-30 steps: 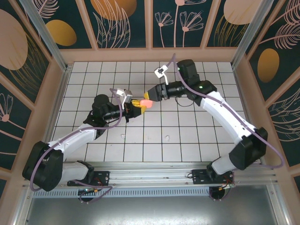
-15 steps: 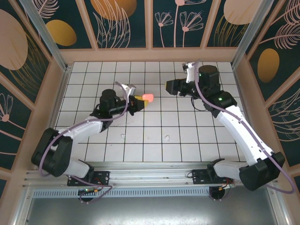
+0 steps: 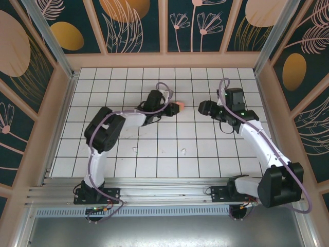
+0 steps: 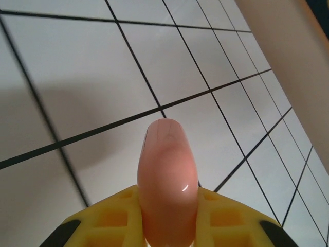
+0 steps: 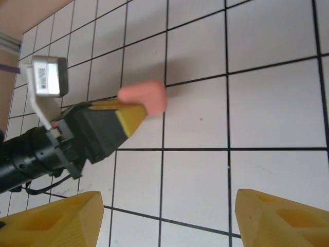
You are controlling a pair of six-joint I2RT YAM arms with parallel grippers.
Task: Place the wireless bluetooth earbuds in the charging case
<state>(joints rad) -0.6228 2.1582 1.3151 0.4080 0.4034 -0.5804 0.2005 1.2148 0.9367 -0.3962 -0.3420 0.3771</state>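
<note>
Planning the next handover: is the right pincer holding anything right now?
No, the right pincer stands open with bare floor tiles between its yellow fingers.

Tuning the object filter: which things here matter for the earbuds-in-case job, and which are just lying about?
Job: pink case, gripped in left hand; two white earbuds, lying loose; right hand, open and empty.
Just there: tiled table; patterned walls; metal rail.

light: bright, even | shadows: soft | glint: charging case (image 4: 167, 180)
</note>
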